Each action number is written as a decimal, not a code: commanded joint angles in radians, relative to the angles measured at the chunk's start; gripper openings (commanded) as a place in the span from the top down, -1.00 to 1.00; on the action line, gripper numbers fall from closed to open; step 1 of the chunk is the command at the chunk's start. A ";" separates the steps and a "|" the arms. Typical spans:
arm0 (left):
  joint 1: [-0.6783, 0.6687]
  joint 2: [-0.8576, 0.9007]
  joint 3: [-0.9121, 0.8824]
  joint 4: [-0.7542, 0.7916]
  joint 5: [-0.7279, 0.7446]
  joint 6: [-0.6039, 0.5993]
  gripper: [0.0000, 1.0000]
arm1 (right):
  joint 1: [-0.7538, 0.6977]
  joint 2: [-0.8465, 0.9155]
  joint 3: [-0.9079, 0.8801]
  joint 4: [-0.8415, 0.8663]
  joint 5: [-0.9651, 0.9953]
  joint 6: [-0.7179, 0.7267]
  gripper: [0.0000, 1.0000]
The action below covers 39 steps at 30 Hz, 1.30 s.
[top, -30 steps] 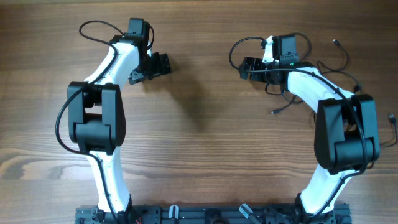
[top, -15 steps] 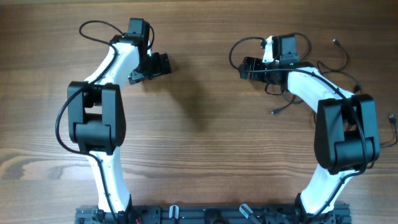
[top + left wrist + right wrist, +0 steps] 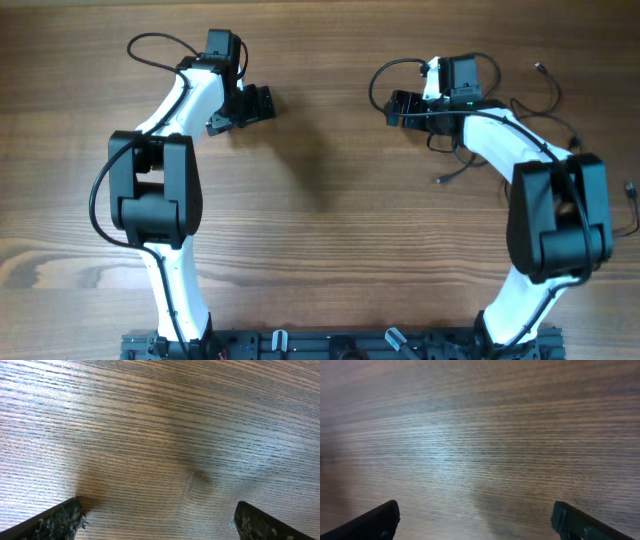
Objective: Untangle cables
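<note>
On your left, the left gripper (image 3: 250, 105) hovers over bare wood with its jaws spread wide and nothing between them. Its wrist camera shows only grain between the two fingertips (image 3: 65, 519). No cord lies anywhere near that side of the table (image 3: 320, 230).

Moving to the middle, the board is plain wood.

On your right, the right gripper (image 3: 398, 108) is likewise released and carries nothing, and its own camera shows only table between the jaws. The cables (image 3: 455, 172) lie behind it, not in front. They are bunched around the right arm (image 3: 500, 140), with some strands running under it, so you cannot see how they cross there. One plug end (image 3: 440, 180) sticks out on the arm's inner side. Another plug (image 3: 540, 68) lies toward the far right corner, and a third (barely in view) sits at the right edge (image 3: 630, 187).

As for progress, I judge that little of the untangling shows as done. Neither gripper has a cord, and the thin black strands loop over each other close to the arm instead of lying apart. You have yet to reach the bundle, take one strand by its plug and draw it clear of the others. The left side has room for it.
</note>
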 commanded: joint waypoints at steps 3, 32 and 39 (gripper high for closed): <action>0.007 0.039 -0.028 -0.008 -0.010 0.005 -1.00 | 0.002 -0.234 0.002 0.006 -0.008 0.004 -0.99; 0.007 0.039 -0.028 -0.008 -0.010 0.005 -1.00 | 0.003 -0.923 -0.013 -0.186 0.036 0.002 -1.00; 0.007 0.039 -0.028 -0.008 -0.010 0.005 -1.00 | 0.003 -1.047 -0.220 -0.082 0.138 0.000 -0.99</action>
